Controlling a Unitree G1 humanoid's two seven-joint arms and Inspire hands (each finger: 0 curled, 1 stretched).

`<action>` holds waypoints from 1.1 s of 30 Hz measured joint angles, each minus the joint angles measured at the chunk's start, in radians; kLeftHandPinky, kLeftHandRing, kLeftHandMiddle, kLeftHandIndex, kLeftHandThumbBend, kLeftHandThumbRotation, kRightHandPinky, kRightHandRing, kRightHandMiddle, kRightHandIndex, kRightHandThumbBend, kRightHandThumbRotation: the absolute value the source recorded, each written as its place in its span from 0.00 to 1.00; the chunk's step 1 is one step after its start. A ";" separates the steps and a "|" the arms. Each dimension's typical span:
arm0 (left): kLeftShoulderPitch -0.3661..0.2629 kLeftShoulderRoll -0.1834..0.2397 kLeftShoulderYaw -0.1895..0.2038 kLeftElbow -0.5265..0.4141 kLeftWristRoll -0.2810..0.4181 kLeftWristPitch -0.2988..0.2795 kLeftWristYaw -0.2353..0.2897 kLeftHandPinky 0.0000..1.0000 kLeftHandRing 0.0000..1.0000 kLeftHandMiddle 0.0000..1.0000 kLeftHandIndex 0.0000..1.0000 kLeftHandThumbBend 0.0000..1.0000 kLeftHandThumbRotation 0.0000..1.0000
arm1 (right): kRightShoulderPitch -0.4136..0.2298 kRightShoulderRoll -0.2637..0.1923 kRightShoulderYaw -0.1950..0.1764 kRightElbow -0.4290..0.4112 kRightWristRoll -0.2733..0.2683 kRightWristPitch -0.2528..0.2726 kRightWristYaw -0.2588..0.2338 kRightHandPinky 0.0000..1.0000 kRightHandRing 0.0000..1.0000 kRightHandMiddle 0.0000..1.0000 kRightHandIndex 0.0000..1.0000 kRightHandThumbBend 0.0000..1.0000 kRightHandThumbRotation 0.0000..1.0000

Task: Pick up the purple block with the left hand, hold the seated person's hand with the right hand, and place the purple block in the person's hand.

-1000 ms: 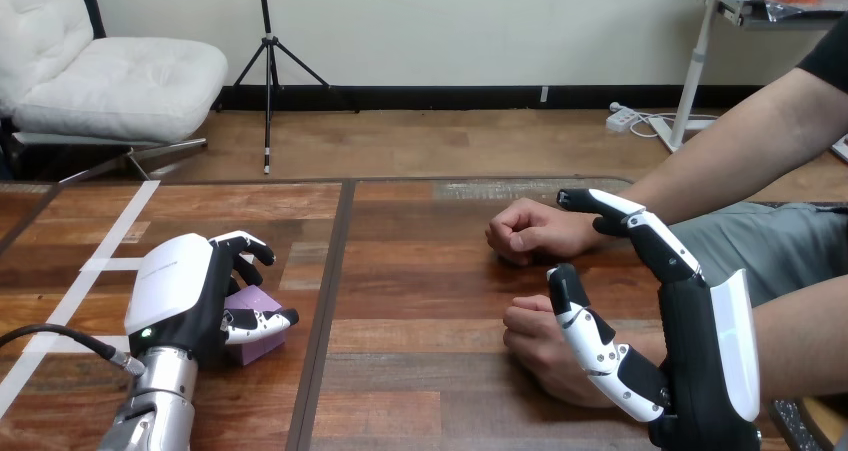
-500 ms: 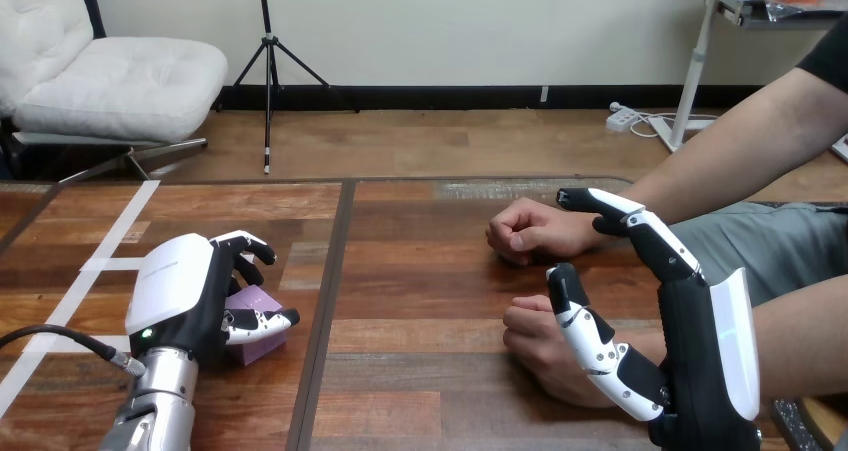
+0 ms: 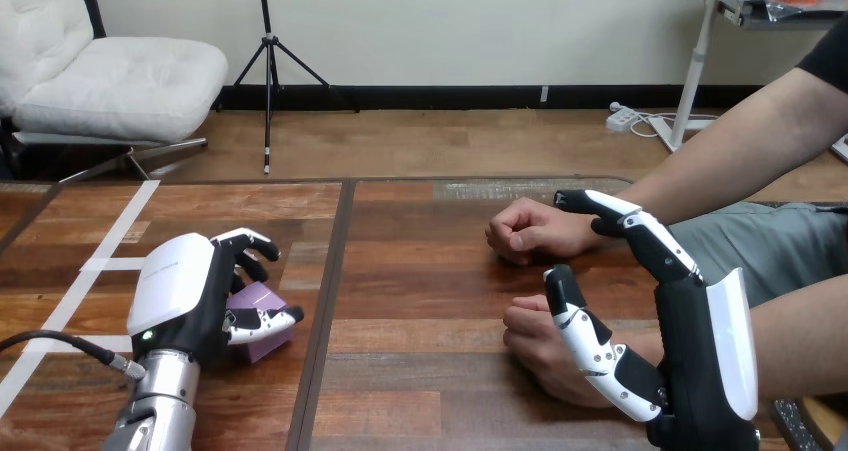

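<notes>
At the left of the brown wooden bench (image 3: 430,271), the left hand (image 3: 180,291) curls its fingers (image 3: 248,241) round the small purple block (image 3: 252,297), low by the surface, so pickup looks begun. The right hand (image 3: 700,361), fingers bent but open, stands beside the person's nearer fist (image 3: 535,336) without clasping it; holding and handover remain.

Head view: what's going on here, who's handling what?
The robot's left hand has its fingers curled round the purple block at the left of the table. Its right hand stands open beside the person's nearer hand, not curled round it. That hand and the person's farther hand rest closed on the table, so the handover has not begun.
</notes>
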 measured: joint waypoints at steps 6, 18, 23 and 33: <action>0.007 -0.008 0.023 0.000 -0.054 -0.058 -0.019 0.40 0.45 0.53 0.60 0.61 0.04 | 0.000 -0.001 0.000 0.000 -0.002 0.000 0.000 0.72 0.78 0.75 0.73 0.40 0.52; 0.029 -0.059 0.157 -0.006 -0.275 -0.176 -0.200 0.38 0.43 0.51 0.57 0.72 0.09 | 0.000 -0.004 -0.002 0.000 -0.002 0.002 0.000 0.72 0.78 0.74 0.72 0.40 0.52; 0.043 -0.075 0.191 -0.014 -0.313 -0.209 -0.238 0.37 0.42 0.50 0.57 0.74 0.10 | 0.000 -0.005 -0.003 0.000 -0.002 0.005 0.000 0.71 0.78 0.74 0.72 0.40 0.52; 0.080 -0.097 0.233 -0.051 -0.348 -0.260 -0.279 0.35 0.40 0.50 0.57 0.76 0.11 | 0.000 -0.005 -0.004 0.000 0.000 0.007 0.001 0.71 0.78 0.74 0.72 0.40 0.52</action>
